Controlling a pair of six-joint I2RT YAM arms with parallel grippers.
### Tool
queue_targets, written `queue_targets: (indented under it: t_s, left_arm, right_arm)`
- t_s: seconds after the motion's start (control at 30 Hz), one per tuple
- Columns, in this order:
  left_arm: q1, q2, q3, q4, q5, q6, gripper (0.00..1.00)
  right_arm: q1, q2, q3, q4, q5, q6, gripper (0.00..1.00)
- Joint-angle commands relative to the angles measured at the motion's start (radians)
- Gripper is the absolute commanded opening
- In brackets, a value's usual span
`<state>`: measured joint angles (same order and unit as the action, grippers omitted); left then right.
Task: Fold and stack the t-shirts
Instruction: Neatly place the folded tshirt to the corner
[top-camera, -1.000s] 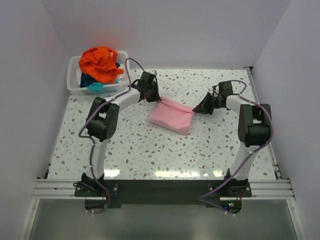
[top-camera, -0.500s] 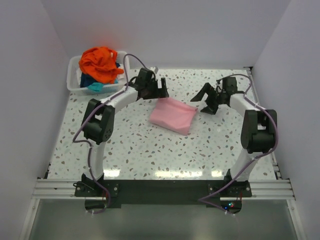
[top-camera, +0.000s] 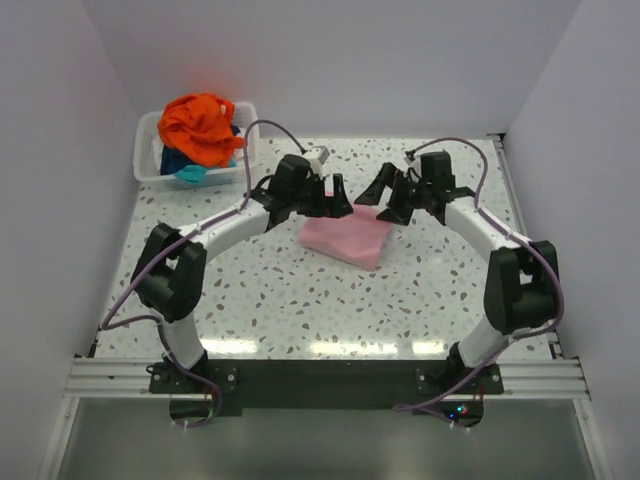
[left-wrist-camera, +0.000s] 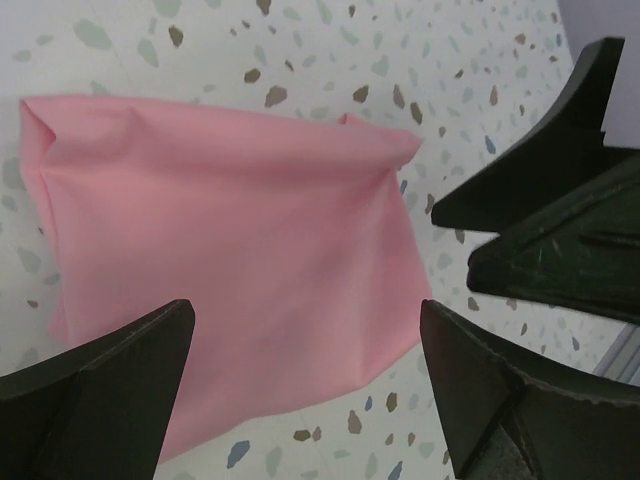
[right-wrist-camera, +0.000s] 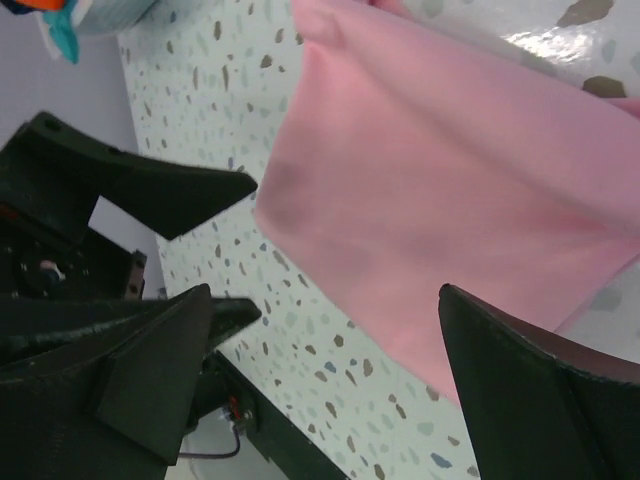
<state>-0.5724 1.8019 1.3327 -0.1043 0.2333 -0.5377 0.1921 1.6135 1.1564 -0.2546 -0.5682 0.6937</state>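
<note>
Folded pink shirt (top-camera: 345, 242) on table (top-camera: 300, 310), left claw (top-camera: 335, 197) and right claw (top-camera: 384, 201) spread wide above it (holding nothing), orange shirt (top-camera: 200, 125) in bin (top-camera: 148, 170)

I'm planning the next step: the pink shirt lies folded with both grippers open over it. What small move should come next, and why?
Probably lower the left gripper to the pink shirt to adjust it further. The pink shirt lies folded but not quite flat, the left gripper is open and empty, the right gripper too, and both are above the shirt.
</note>
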Motion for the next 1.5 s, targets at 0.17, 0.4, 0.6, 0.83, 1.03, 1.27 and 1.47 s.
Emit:
queue_targets:
  t_s: [0.17, 0.4, 0.6, 0.83, 1.03, 1.27, 1.47]
  left_arm:
    - [-0.017, 0.059, -0.154, 0.089, 0.026, -0.007, 1.0]
    - [-0.017, 0.033, -0.28, 0.127, 0.017, 0.001, 1.0]
    - [-0.038, -0.076, -0.305, 0.106, -0.026, 0.001, 1.0]
    - [-0.05, -0.202, -0.273, 0.071, -0.061, -0.025, 1.0]
    - [-0.049, -0.178, -0.271, 0.089, -0.032, -0.053, 1.0]
    - [-0.05, -0.136, -0.346, 0.241, 0.046, -0.099, 1.0]
    - [-0.049, -0.061, -0.345, 0.224, 0.008, -0.108, 1.0]
  right_arm:
    - [-0.011, 0.31, 0.216, 0.009, 0.045, -0.034, 0.99]
    - [-0.036, 0.417, 0.333, -0.118, 0.143, -0.14, 0.99]
    - [-0.043, 0.36, 0.356, -0.135, 0.035, -0.18, 0.99]
    - [0.015, 0.116, 0.22, -0.075, -0.065, -0.127, 0.99]
    - [0.085, -0.041, -0.036, 0.069, -0.01, 0.023, 0.99]
    - [0.125, -0.046, -0.208, 0.115, 0.031, 0.09, 0.99]
    - [0.106, 0.036, -0.287, 0.101, 0.027, 0.058, 0.99]
